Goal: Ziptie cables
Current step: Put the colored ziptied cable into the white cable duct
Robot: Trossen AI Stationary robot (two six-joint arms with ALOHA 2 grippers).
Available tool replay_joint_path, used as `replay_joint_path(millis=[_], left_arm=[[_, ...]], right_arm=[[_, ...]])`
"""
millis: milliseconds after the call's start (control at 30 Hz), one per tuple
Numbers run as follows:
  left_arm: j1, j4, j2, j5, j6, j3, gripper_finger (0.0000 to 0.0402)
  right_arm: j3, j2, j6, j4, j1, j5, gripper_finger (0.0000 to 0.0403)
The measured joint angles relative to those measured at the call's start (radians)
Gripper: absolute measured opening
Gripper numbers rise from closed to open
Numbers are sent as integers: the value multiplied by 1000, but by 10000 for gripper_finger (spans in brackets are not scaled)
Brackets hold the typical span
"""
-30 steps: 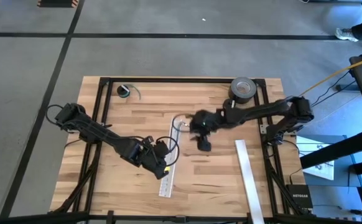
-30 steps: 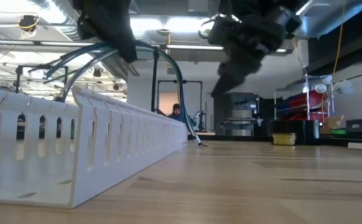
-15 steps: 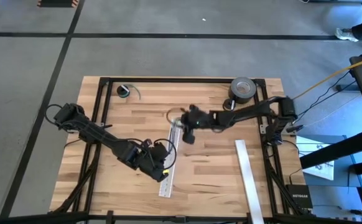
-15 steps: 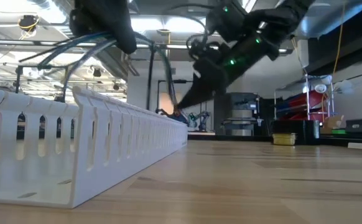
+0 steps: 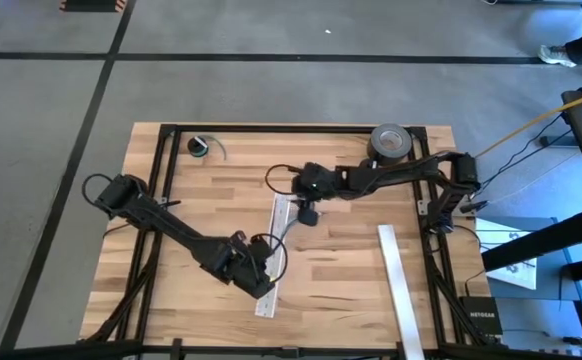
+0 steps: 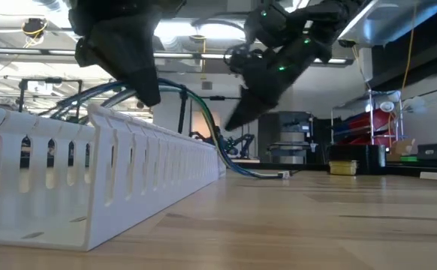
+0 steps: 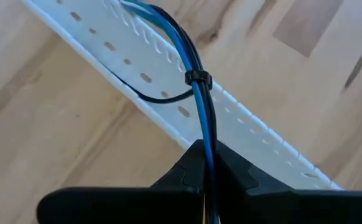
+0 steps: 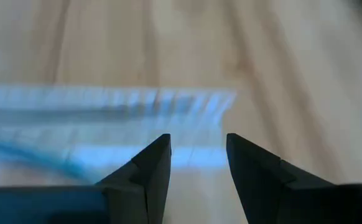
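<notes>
The cables (image 7: 193,50), blue, grey and dark wires, run as one bundle over the long white slotted strip (image 5: 274,250). A black ziptie (image 7: 198,78) is looped round them, and its tail curves off across the strip. My left gripper (image 5: 256,272) stands above the strip's near end, shut on the bundle. In the low view the cables (image 6: 203,120) arc down from it, and their far ends lie on the table. My right gripper (image 8: 196,146) hangs open with nothing between its fingers, just above the strip's far end (image 5: 286,203). My left gripper pinches the cable bundle (image 7: 207,152) between its two shut fingers, a short way from the ziptie. The fingers slant down from the table's left side. The bundle runs on along the line of the fingers and is lifted above the strip at the hold.
A second white strip (image 5: 401,285) lies near the table's right edge. A grey roll of tape (image 5: 391,143) stands at the far right corner. A small round coil (image 5: 200,147) lies at the far left. Bare wood shows between the two strips.
My right gripper has swung toward the table's left and far edge, to the far end of the slotted strip, staying open. My left gripper has sunk a little toward the strip's near end, and the cable arc has come down with it.
</notes>
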Motion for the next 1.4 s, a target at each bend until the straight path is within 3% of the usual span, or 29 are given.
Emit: replay_joint_path(millis=[167, 267, 467, 667, 1033, 1267, 1400], left_arm=[[3, -31, -6, -13, -3, 0, 4], [8, -25, -20, -37, -2, 0, 4], [21, -11, -55, -83, 10, 1, 4], [14, 110, -75, -82, 106, 1, 4], [-27, 101, -83, -67, 66, 2, 4], [-33, 100, -58, -68, 14, 2, 4], [-31, 92, -18, -70, -24, 2, 4]], right_arm=[[0, -74, 140, -254, 38, -215, 142], [-48, -56, 188, -212, 115, -241, 142], [-112, 67, 307, 184, 222, -112, 142], [-100, 130, 347, 231, 215, 143, 142], [-35, 34, 169, 102, 90, 225, 142], [78, 71, 86, 95, 31, 98, 142], [78, 106, 116, 52, 36, 101, 142]])
